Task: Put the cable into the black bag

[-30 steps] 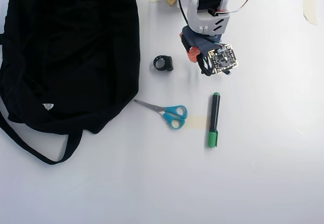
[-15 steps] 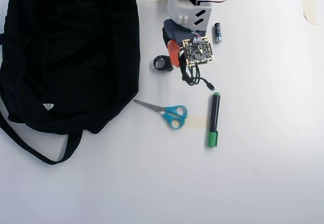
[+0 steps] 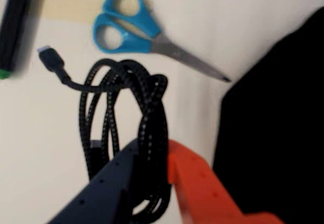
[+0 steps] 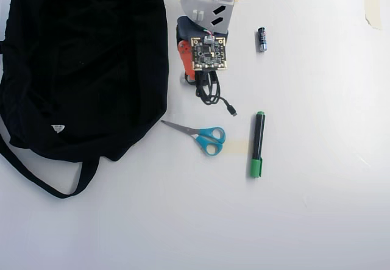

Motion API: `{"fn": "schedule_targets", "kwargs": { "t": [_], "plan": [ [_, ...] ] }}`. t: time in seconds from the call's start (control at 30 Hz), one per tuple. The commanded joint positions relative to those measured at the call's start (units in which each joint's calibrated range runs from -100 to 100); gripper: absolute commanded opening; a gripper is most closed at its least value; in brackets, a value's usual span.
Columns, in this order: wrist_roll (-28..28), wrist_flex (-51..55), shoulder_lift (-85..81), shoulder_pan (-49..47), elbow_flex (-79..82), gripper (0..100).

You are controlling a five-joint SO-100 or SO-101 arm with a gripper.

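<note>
A: The cable (image 3: 147,128) is black with fine pale flecks in its braid, and its plug (image 3: 49,57) is black with a light tip. The gripper (image 3: 152,183) has one dark navy finger and one orange-red finger (image 3: 202,193).

B: The scissors (image 3: 134,24) have bright blue handles and grey metal blades. The black bag (image 4: 85,63) is plain black with a tiny white tag (image 4: 57,128). The marker (image 4: 258,143) is black with green ends, and the table (image 4: 317,209) is white.

Gripper (image 4: 198,81) carrying cable (image 4: 210,93) swung left toward black bag (image 4: 85,69); small battery (image 4: 261,39) uncovered, black ring now hidden.
</note>
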Motion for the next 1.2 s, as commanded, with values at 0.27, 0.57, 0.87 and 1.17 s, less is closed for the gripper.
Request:
{"fn": "schedule_targets", "kwargs": {
  "t": [0.27,0.57,0.87,1.17],
  "plan": [
    [-6.59,0.44,-2.61,9.81,-5.23,2],
    [-11.2,0.09,-1.36,25.29,-4.34,2],
    [-11.15,-3.87,0.38,43.46,-2.72,2],
    [-10.31,-18.51,19.13,50.72,-2.0,3]
  ]
}}
